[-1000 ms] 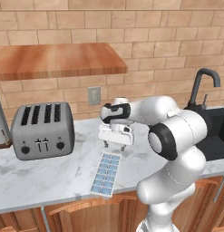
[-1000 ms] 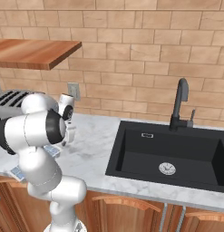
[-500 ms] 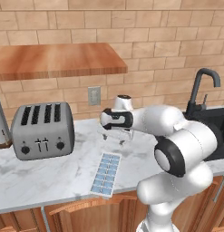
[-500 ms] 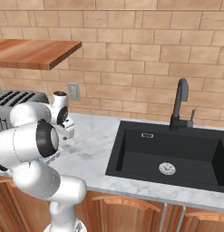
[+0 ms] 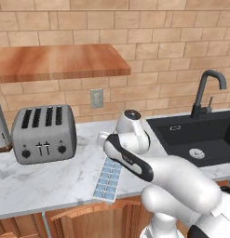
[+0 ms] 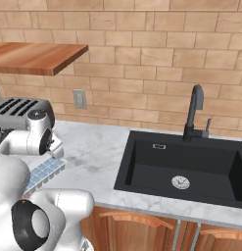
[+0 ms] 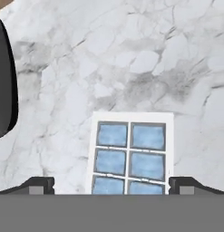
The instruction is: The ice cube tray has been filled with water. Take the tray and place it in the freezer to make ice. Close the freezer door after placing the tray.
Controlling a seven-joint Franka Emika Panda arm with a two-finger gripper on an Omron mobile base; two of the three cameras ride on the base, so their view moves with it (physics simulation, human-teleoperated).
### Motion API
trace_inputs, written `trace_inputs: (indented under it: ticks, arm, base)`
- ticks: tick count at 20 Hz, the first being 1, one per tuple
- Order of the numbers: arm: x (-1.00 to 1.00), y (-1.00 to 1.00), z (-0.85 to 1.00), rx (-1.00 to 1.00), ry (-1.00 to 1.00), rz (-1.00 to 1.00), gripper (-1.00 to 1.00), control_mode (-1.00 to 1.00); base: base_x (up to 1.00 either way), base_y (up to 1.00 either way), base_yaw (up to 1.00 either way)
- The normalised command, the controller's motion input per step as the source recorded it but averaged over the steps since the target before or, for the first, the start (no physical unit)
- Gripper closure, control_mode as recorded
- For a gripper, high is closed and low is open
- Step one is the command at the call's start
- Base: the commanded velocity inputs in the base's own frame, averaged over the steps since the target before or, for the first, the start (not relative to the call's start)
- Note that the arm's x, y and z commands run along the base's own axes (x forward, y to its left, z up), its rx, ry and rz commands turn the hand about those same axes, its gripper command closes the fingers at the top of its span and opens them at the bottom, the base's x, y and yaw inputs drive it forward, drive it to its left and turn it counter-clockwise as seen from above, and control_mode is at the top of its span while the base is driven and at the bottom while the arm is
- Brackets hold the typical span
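- Looking along our gripper [image 7: 111, 186] in the hand view, we see its two dark fingertips [image 7: 38, 185] low at the left and right edges, spread wide and released, wider than the tray between them.
- Nothing is held; whether the tips touch the counter we cannot tell.
- Our ice cube tray [image 7: 130, 152] lies flat in the lower middle of the hand view, its near end cut off by the bottom edge. It is a white frame with two columns of square cells, each filled with pale blue water [image 7: 148, 137].
- From the left base view, the tray [image 5: 108, 179] sits at lower centre on the marble counter [image 5: 37, 179], running toward the front edge, partly covered by our arm.
- From the right base view, it [image 6: 44, 172] shows at the left, just under our wrist.
- We see a grey toaster [image 5: 43, 133] at the left and a black sink [image 6: 183, 166] at the right.
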Motion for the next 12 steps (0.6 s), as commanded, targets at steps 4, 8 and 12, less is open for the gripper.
trace_inputs:
  ticks: [4,8,12]
  arm:
    - [-0.65,0.45,0.61,-0.04,0.0,0.05,-1.0,-1.0]
    - [-0.74,0.43,0.43,-0.22,0.0,0.06,-1.0,-1.0]
    - [-0.8,0.42,0.15,-0.49,0.03,0.13,-1.0,-1.0]
  base:
    - [0.0,0.0,0.0]
    - [0.0,0.0,0.0]
    - [0.0,0.0,0.0]
